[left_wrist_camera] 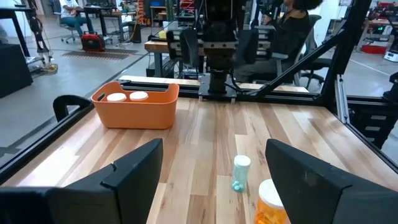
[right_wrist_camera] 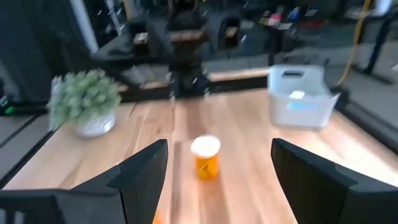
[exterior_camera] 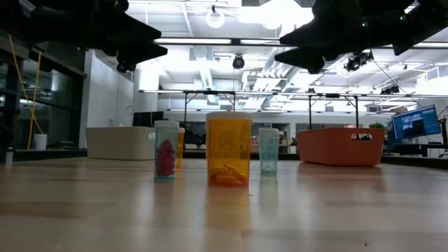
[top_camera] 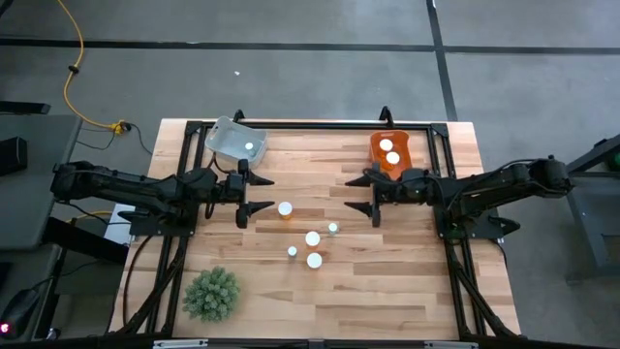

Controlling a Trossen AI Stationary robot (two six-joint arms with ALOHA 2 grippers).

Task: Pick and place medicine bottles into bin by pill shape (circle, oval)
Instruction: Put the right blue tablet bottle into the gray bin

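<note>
Several pill bottles with white caps stand upright on the wooden table: an amber one [top_camera: 286, 209] [right_wrist_camera: 206, 157], two larger-capped ones [top_camera: 312, 238] [top_camera: 314, 260], and two small ones [top_camera: 332, 229] [top_camera: 292, 251]. My left gripper [top_camera: 256, 194] [left_wrist_camera: 214, 180] is open and empty, above the table just left of the amber bottle. My right gripper [top_camera: 364, 194] [right_wrist_camera: 217, 180] is open and empty, right of the group and facing it. In the low view both grippers [exterior_camera: 133, 38] [exterior_camera: 308, 49] are well above the bottles [exterior_camera: 229, 148].
A pale grey bin [top_camera: 235, 141] at the far left holds one bottle [top_camera: 249, 146]. An orange bin [top_camera: 390, 153] at the far right holds two [top_camera: 386, 144]. A green spiky plant ball [top_camera: 211, 294] stands near the table's front left. A black frame [top_camera: 310, 123] edges the table.
</note>
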